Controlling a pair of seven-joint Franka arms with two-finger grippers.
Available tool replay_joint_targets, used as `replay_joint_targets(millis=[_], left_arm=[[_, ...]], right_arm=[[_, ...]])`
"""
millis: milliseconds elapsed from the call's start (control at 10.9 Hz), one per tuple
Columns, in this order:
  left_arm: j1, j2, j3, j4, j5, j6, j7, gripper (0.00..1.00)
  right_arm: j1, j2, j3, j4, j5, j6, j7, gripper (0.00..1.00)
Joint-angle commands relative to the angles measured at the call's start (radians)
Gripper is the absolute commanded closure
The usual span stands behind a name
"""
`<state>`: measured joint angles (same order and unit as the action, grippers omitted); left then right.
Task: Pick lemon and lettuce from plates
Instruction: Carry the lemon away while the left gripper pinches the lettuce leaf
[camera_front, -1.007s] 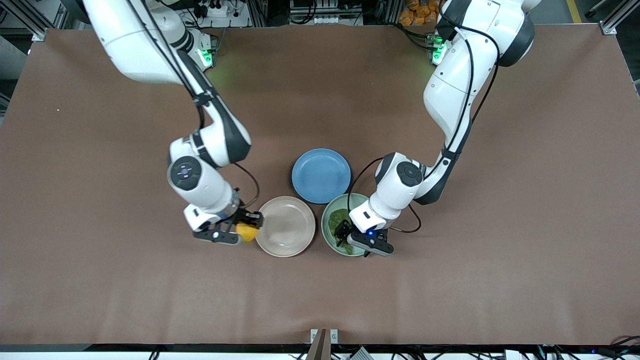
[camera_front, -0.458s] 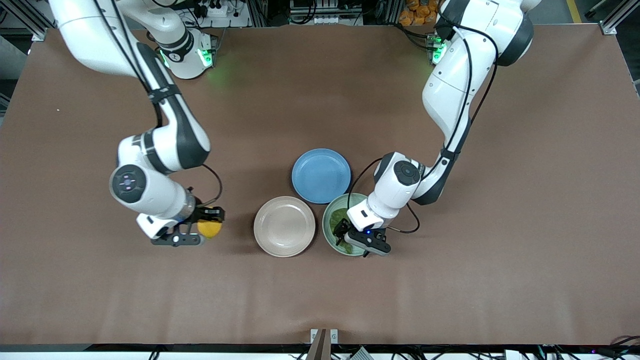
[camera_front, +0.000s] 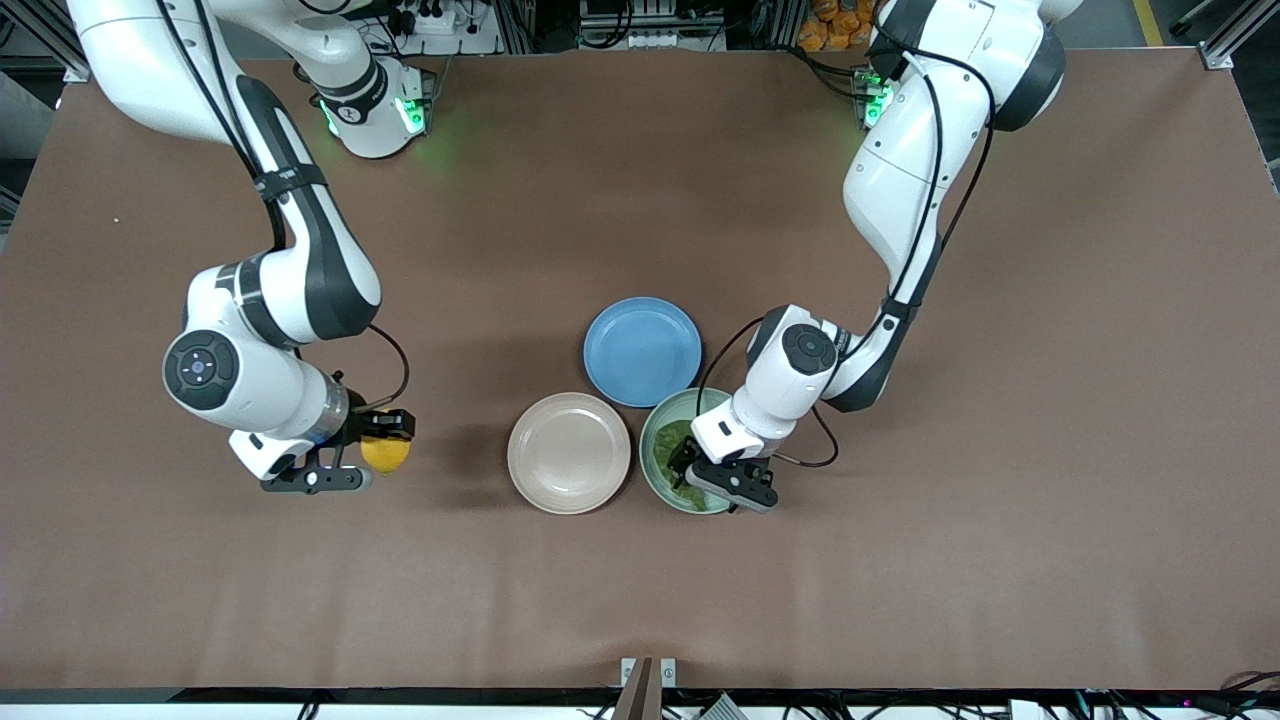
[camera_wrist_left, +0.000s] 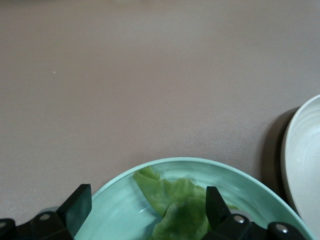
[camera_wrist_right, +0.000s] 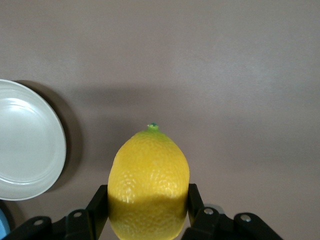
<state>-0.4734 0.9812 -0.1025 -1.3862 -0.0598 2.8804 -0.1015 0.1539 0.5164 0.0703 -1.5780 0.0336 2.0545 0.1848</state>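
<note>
1. Over bare tabletop (camera_front: 900, 560) toward the right arm's end, the right hand (camera_front: 372, 462) has carried the lemon (camera_front: 385, 454), clamped, away from the beige-pink plate (camera_front: 569, 453).
2. Left hand (camera_front: 712, 472) hangs wide over the lettuce (camera_wrist_left: 175, 205) in the mint plate (camera_front: 652, 440); that pick remains.

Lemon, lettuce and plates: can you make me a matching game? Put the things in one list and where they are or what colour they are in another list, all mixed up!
Things:
1. lemon
2. lettuce
3. beige-pink plate
4. left gripper

Descriptions:
A. lying on the mint green plate
B. open, low over the leaf
C. nothing on it
D. held in the shut right gripper, over the bare table

Pairs: 1-D, 2-A, 3-C, 4-B
</note>
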Motion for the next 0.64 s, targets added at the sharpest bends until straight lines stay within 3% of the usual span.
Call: replay_joint_targets(millis=[0, 183, 549], left_arm=[[-0.019, -0.015, 0.030, 0.009, 0.020, -0.093, 0.006, 0.00], [-0.037, -0.027, 0.052, 0.025, 0.020, -0.169, 0.006, 0.00], [-0.037, -0.033, 0.056, 0.038, 0.021, -0.188, 0.011, 0.00]], right_arm=[[-0.030, -0.042, 0.013, -0.017, -0.018, -0.020, -0.016, 1.00], [-0.033, -0.052, 0.011, -0.017, -0.021, -0.022, -0.016, 1.00], [-0.043, -0.072, 0.011, -0.013, -0.053, -0.040, -0.016, 1.00]])
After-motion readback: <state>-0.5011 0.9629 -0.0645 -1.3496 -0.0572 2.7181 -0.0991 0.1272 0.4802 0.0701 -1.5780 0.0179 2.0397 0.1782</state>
